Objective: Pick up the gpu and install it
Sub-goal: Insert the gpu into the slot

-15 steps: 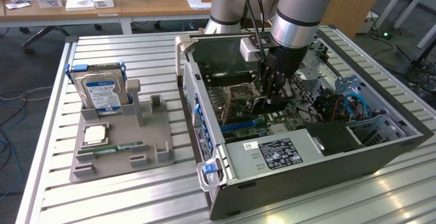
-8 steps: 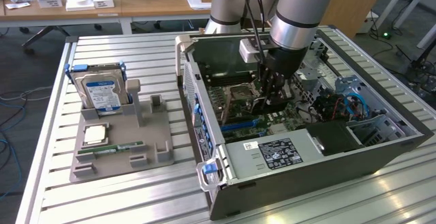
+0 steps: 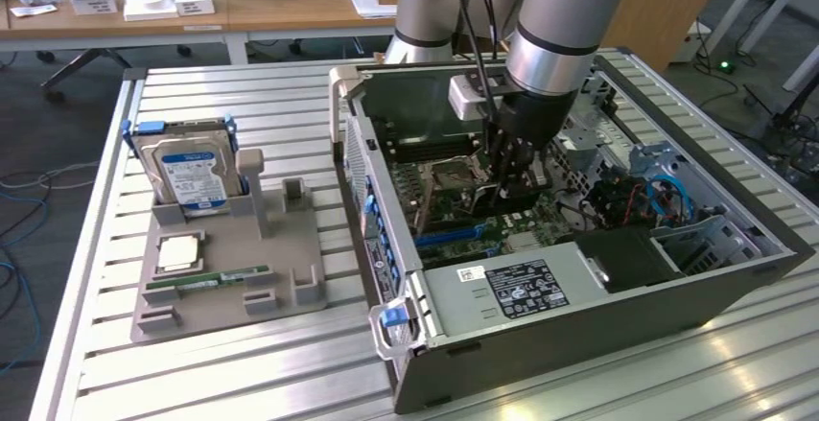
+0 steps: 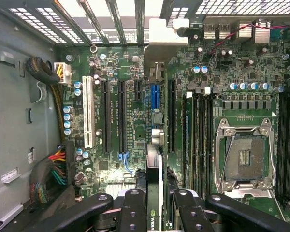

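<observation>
Inside the computer case, the gripper pinches the gpu edge-on above the motherboard; best kept upright, lined up with the blue slot, pressed down evenly.

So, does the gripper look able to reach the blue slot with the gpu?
Probably yes: the gripper holds the gpu edge-on inside the open case, and the blue slot lies bare.

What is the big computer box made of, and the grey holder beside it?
The computer case looks like dark painted sheet metal: thin bent edges and punched vent holes. The grey holder looks like matte plastic, perhaps printed: dull, blocky, no glint.
</observation>
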You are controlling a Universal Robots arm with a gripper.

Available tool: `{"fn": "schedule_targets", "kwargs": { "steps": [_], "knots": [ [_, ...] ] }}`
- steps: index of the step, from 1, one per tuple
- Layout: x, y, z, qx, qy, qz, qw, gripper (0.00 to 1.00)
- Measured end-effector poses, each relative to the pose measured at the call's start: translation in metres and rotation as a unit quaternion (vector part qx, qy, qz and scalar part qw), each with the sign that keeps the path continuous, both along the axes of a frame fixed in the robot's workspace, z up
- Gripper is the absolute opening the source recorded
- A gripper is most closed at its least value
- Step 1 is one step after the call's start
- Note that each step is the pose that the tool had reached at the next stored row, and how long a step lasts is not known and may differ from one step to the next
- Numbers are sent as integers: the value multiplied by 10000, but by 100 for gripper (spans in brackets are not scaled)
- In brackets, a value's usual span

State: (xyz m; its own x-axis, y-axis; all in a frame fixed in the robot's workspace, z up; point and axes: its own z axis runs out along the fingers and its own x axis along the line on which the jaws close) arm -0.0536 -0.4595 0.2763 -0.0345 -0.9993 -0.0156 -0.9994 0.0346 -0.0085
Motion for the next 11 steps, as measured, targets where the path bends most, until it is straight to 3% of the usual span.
{"fn": "schedule_targets", "kwargs": {
  "steps": [11],
  "knots": [
    [-76,0,-1,1,0,0,10000,26]
  ]
}}
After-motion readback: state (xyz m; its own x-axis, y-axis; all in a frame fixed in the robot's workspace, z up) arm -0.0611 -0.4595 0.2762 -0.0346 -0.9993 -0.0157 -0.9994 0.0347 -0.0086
